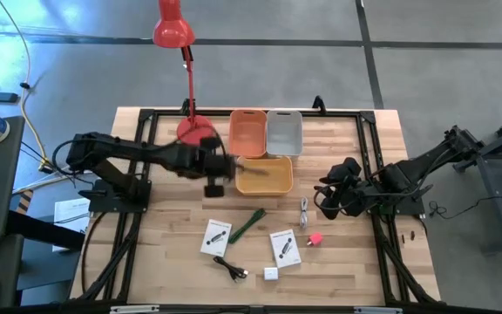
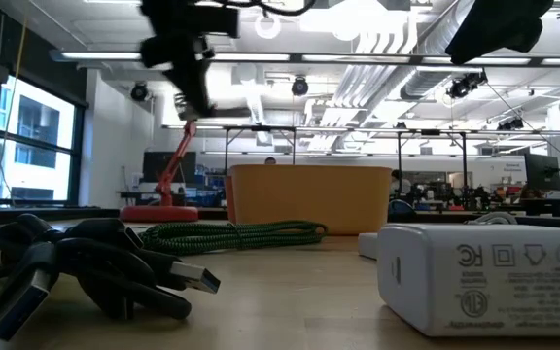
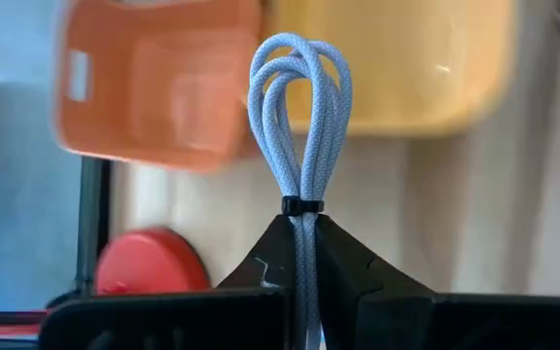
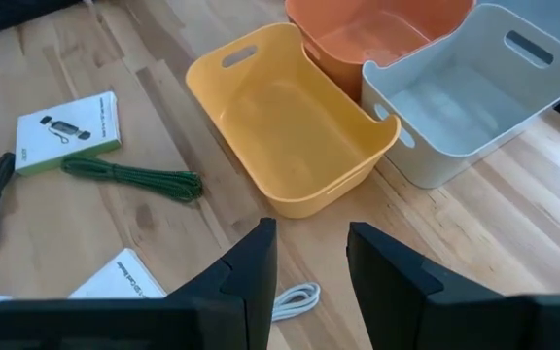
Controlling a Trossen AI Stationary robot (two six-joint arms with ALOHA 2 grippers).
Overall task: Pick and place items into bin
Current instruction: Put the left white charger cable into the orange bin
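My left gripper (image 1: 219,177) (image 3: 302,233) hovers above the table by the yellow bin's (image 1: 264,175) left end, shut on a pale-blue braided cable bundle (image 3: 299,117). My right gripper (image 1: 328,199) (image 4: 309,258) is open, waiting right of the yellow bin above a small white coiled cable (image 4: 296,299) (image 1: 304,212). Lying flat on the table are two white cards (image 1: 216,236) (image 1: 284,247), a green strip (image 1: 247,224), a red-pink cube (image 1: 315,238), a black cable (image 1: 231,268) and a white block (image 1: 271,273). My left gripper pinches the pale-blue cable bundle between its two fingers (image 3: 348,262), just behind the black tie (image 3: 302,205) that binds the strands. The looped end (image 3: 299,68) stands out past the fingertips. The bundle is lifted clear of the table, above the bins.
An orange bin (image 1: 247,131) and a grey-white bin (image 1: 284,131) stand side by side behind the yellow one. A red desk lamp has its base (image 1: 195,133) left of the orange bin. In the low view the black cable (image 2: 76,262) and white block (image 2: 474,277) lie nearest.
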